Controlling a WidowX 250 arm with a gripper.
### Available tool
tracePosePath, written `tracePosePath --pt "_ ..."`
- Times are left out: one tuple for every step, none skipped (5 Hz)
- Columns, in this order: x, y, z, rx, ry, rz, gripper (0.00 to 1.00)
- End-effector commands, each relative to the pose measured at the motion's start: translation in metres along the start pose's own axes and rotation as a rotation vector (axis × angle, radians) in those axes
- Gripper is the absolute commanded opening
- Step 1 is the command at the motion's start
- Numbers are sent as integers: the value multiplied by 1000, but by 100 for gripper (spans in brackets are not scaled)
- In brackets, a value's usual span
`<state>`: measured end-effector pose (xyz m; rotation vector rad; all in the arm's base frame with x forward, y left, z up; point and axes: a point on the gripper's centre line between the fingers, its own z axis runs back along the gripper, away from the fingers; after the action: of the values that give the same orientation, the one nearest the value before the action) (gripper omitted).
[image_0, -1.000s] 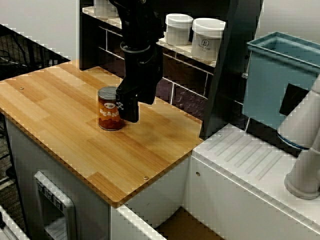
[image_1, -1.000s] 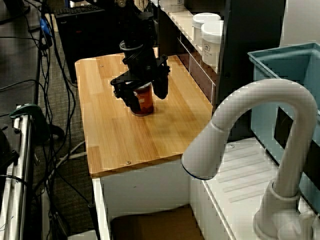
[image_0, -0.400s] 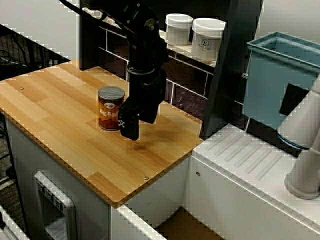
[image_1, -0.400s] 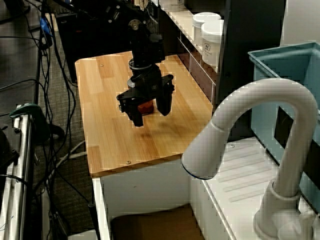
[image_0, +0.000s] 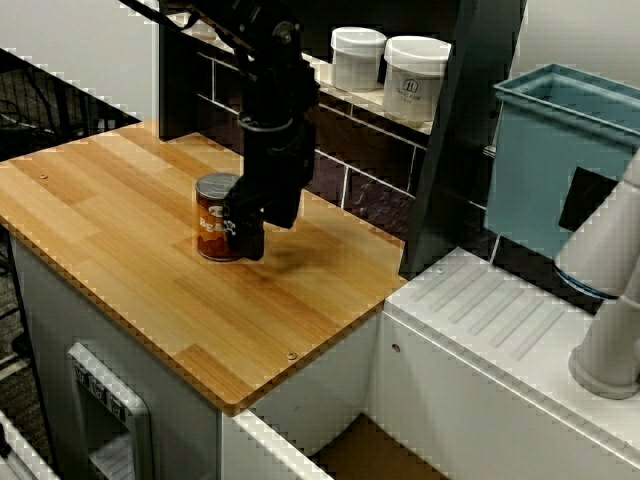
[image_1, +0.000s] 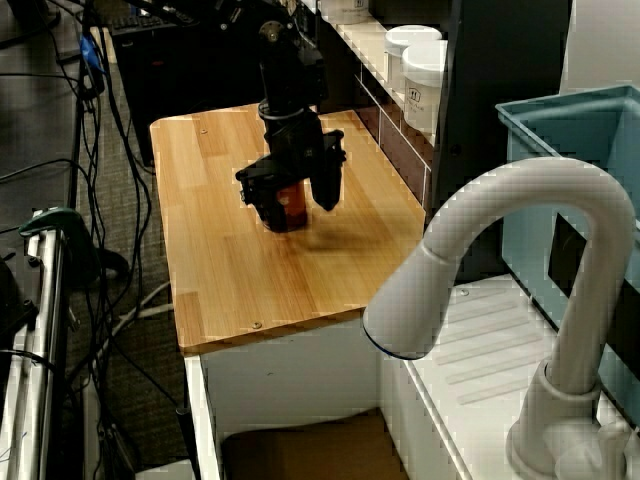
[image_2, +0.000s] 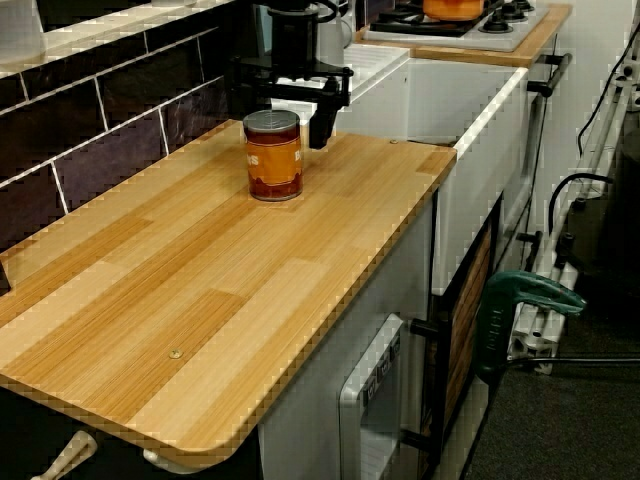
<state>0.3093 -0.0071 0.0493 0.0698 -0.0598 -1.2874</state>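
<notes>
Claw (image_1: 297, 208) jaws spread at bean can (image_2: 272, 155) (label half hidden); contact unclear.

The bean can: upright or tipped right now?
Upright. The can stands on its base on the wooden counter, lid facing up; the open gripper sits beside it.

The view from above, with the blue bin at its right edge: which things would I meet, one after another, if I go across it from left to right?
bean can → left white jar → right white jar → blue bin → white faucet
</notes>
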Motion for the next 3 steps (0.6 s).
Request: tracePosePath --pt "-31 8 10 51 2 39 100" --pt "-49 4 3 47 25 6 100" --pt "-66 6 1 42 24 -3 100"
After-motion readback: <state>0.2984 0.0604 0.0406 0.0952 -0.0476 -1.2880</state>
